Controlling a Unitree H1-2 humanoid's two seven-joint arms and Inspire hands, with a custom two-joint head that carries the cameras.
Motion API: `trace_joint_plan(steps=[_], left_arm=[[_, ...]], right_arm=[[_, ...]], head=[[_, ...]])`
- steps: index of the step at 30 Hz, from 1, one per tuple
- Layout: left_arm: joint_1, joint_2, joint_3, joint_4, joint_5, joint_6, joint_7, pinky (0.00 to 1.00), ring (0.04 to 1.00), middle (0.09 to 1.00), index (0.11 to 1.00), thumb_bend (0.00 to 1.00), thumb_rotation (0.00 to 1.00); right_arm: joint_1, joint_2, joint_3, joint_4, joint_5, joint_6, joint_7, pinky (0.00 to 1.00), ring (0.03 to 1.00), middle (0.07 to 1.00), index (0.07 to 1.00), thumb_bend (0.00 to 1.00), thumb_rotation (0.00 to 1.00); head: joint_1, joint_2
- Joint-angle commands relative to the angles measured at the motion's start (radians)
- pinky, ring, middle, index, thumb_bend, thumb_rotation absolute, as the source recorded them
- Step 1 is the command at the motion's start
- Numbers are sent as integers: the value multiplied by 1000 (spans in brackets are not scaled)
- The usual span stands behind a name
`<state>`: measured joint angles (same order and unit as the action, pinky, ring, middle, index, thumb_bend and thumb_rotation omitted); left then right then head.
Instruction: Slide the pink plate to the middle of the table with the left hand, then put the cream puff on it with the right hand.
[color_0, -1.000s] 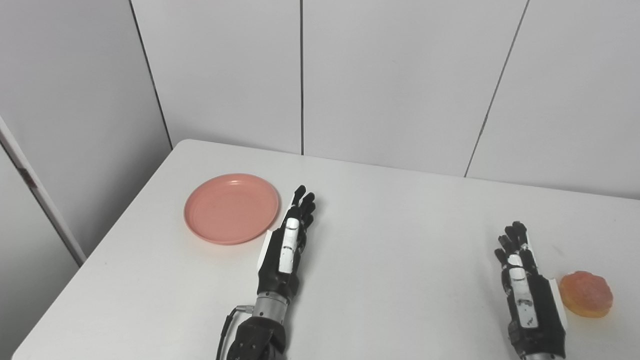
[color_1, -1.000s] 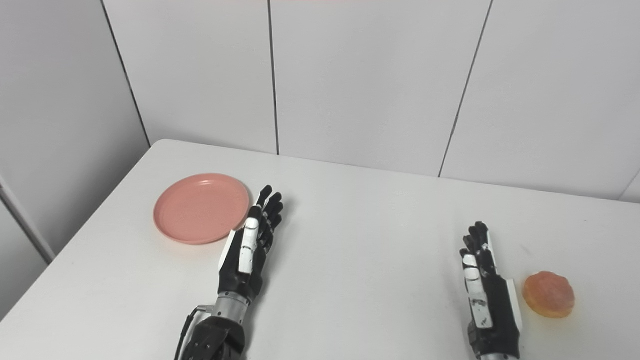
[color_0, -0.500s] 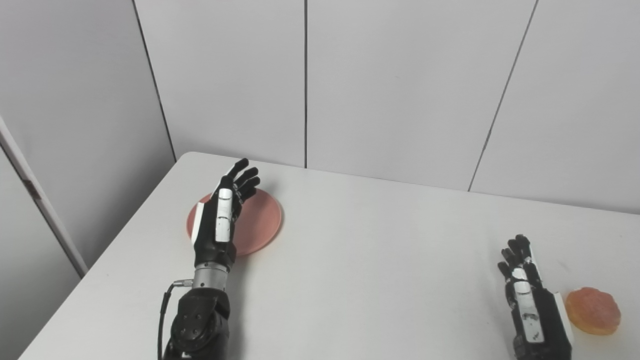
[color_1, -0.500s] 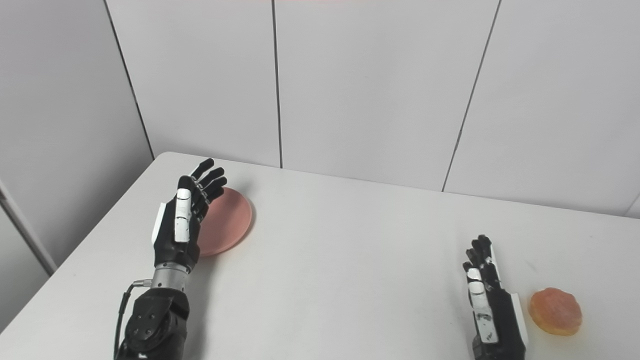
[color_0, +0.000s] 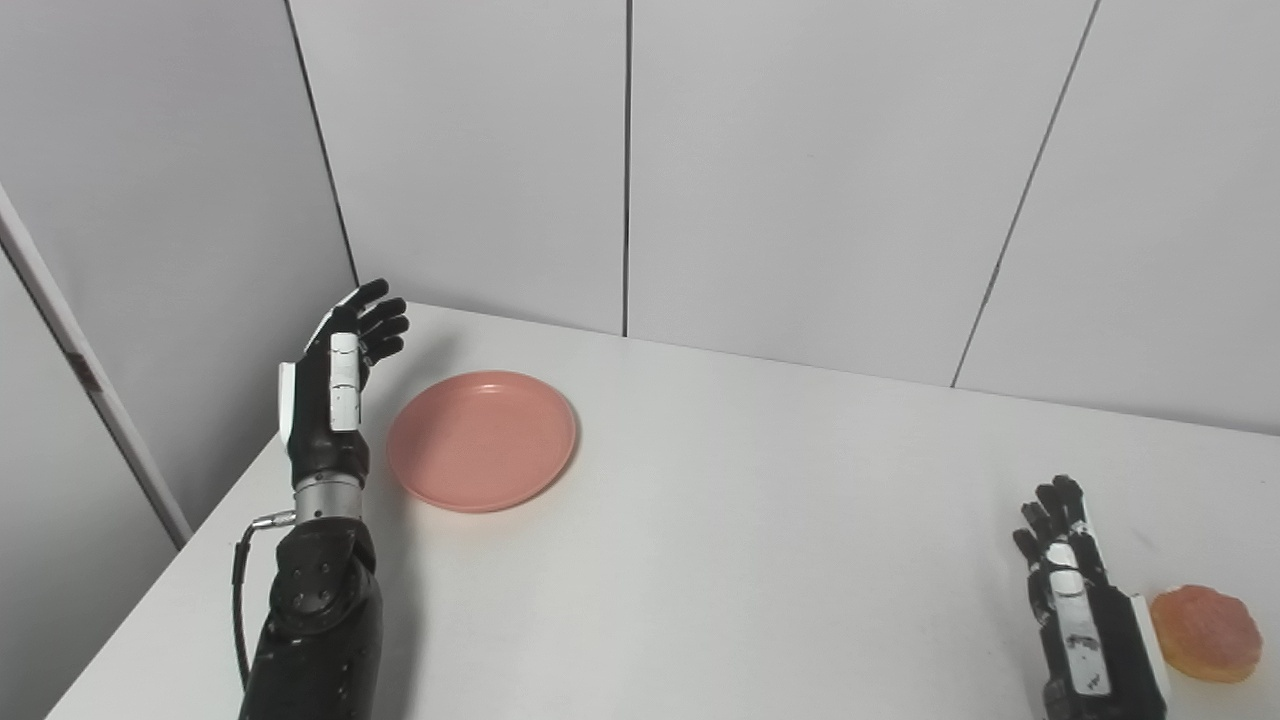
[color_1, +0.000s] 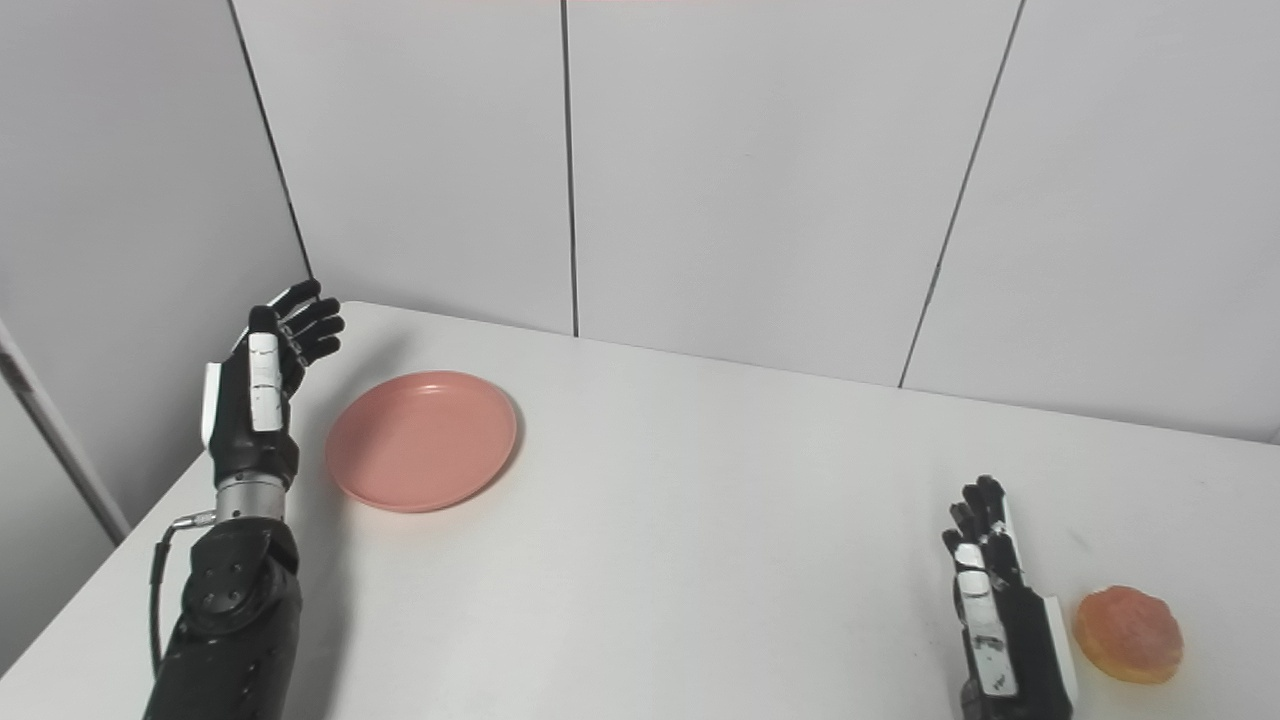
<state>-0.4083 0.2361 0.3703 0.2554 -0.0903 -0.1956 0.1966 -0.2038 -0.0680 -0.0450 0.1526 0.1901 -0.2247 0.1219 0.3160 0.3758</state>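
Because the pink plate (color_0: 482, 440) lies near the table's (color_0: 760, 520) left edge, the left hand (color_0: 335, 385) is raised just outside it, fingers spread and empty, positioned to push it toward centre. The right hand (color_1: 1000, 610), also released, rests just beside the cream puff (color_1: 1129, 634) without touching.

Both hands are black with white strips on the back. The left hand (color_0: 335, 390) has a shiny silver wrist ring, a thin black cable and small round screws. The right hand (color_1: 1000, 610) has a white side.
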Motion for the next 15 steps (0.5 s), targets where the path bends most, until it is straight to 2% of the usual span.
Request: trace_joint_plan(steps=[1, 5, 15], left_arm=[[-46, 35, 12, 16, 12, -85, 20, 724, 723, 729, 715, 891, 1000], [-68, 51, 27, 96, 10, -133, 45, 726, 725, 726, 714, 912, 1000], [-110, 96, 19, 297, 0, -182, 40, 790, 769, 765, 755, 914, 1000]], right_arm=[[94, 9, -8, 67, 12, -7, 7, 1000, 1000, 1000, 1000, 566, 804], [104, -8, -6, 52, -11, -5, 4, 1000, 1000, 1000, 1000, 555, 845], [112, -22, -9, 51, -3, -6, 14, 1000, 1000, 1000, 1000, 585, 868]], head=[[4, 1], [10, 2], [18, 15]])
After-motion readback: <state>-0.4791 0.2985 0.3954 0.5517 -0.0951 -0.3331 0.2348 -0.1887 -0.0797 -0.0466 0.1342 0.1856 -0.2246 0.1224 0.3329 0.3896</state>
